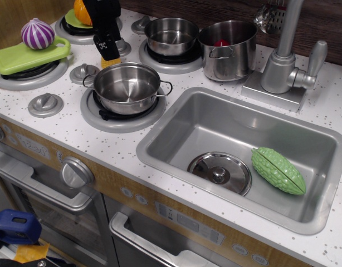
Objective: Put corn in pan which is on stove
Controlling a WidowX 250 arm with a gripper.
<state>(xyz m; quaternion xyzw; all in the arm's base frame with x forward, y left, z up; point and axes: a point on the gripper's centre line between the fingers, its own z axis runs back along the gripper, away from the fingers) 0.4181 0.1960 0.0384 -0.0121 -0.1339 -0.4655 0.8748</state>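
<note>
Observation.image view looks down on a toy kitchen whose white speckled worktop carries the stove with its grey burner rings and silver knobs. Taking the pan as the landmark: this wide, shiny steel vessel sits on the front burner ring, its wire loop handle pointing toward the sink, and its inside shows only bare steel. Just behind the pan and a little to its left, the black gripper hangs above the stove; a small yellow-orange piece, seemingly the corn, peeks out under its tip, just beyond the pan's far rim. Whether the jaws are clamped on it I cannot tell. Behind the pan stands a smaller steel pot, and beside that a tall steel pot. Left of the pan lies a green board bearing a purple onion. Right of the pan, the sink holds a steel lid and a bumpy green vegetable.
</note>
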